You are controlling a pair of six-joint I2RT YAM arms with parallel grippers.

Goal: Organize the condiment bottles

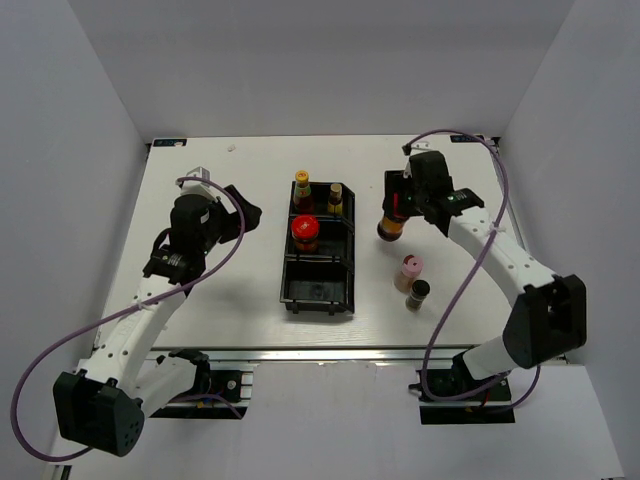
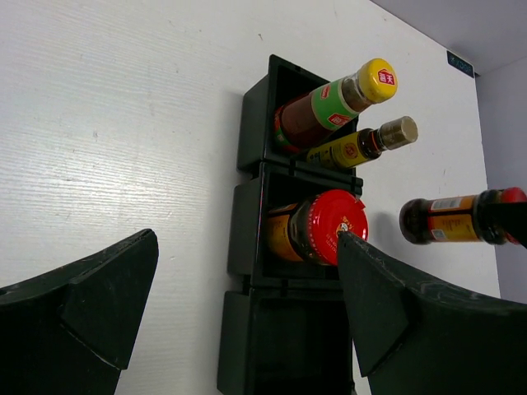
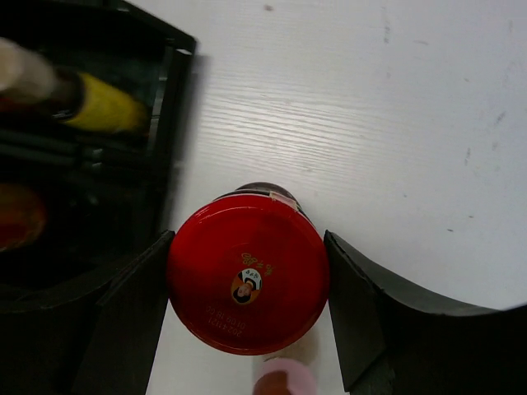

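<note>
My right gripper [image 1: 402, 203] is shut on a red-lidded jar [image 1: 391, 227], holding it by the lid [image 3: 245, 284] just right of the black bin [image 1: 290, 272]. The jar also shows in the left wrist view [image 2: 449, 219]. In the bin's far compartment stand a yellow-capped bottle [image 1: 301, 189] and a slim brown bottle [image 1: 335, 197]. A second red-lidded jar [image 1: 305, 232] stands in the middle compartment. A pink-capped bottle [image 1: 409, 270] and a black-capped bottle [image 1: 418, 293] stand on the table right of the bin. My left gripper [image 1: 246, 210] is open and empty, left of the bin.
The bin's near compartment [image 1: 318, 288] holds nothing. White walls enclose the table on the left, back and right. The right arm's cable [image 1: 455, 290] loops above the table's right side.
</note>
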